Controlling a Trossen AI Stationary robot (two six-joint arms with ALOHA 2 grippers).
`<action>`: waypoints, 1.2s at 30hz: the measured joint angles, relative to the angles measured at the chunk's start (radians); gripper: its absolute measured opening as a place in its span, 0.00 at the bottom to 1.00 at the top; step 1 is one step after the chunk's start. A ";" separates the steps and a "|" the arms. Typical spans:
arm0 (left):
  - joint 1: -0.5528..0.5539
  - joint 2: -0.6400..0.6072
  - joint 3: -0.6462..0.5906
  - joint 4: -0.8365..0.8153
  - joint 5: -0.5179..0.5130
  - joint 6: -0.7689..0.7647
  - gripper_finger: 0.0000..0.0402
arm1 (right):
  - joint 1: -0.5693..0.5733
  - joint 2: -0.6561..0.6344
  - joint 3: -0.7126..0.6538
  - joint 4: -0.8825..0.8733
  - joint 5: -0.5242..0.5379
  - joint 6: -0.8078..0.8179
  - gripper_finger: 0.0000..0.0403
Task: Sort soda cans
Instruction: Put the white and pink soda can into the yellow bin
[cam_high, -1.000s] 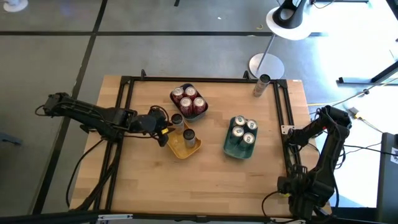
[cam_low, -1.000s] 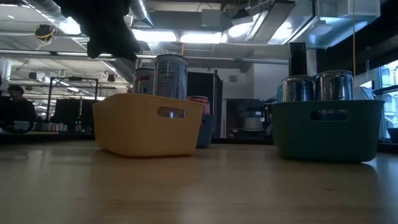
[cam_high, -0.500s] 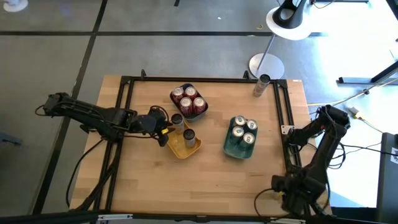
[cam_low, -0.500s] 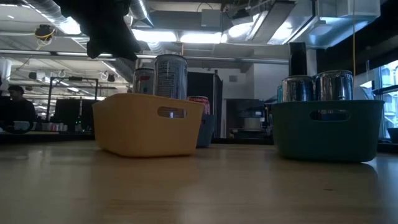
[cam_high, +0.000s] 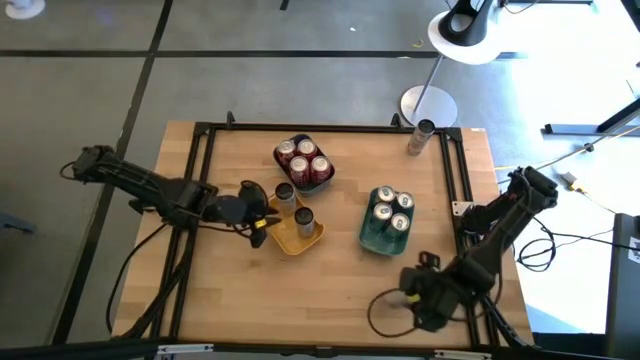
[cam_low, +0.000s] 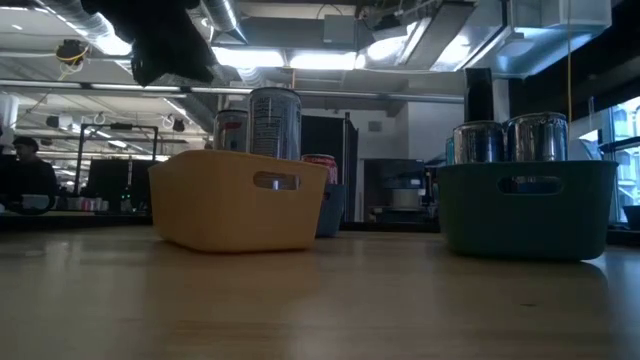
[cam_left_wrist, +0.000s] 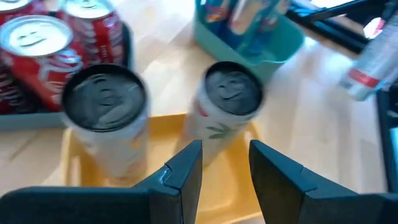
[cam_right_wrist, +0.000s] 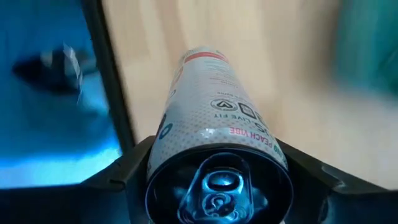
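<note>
We saw the right gripper (cam_right_wrist: 217, 180) clamped on a white soda can (cam_right_wrist: 214, 124) near the table's (cam_high: 330, 280) front edge, while the left gripper (cam_left_wrist: 225, 163) hovered, fingers apart, over the yellow tray's (cam_high: 285, 238) two cans (cam_high: 294, 206)

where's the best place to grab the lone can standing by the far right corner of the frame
Grip the lone can across its round side wall, about mid-height, with the jaws straddling it. It stands upright, and the black frame runs along its far side and its right, so come in level from the middle of the table, where the wood is open.
</note>
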 joint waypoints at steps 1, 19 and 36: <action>-0.011 0.000 0.000 0.014 0.000 -0.001 0.31 | -0.021 0.000 0.015 0.000 0.044 -0.038 0.61; -0.216 0.035 0.000 0.247 0.000 0.022 0.31 | -0.352 0.035 0.091 0.557 0.296 -0.672 0.61; -0.245 0.224 -0.001 0.474 0.021 0.044 0.31 | -0.399 0.071 0.088 0.699 0.261 -0.827 0.61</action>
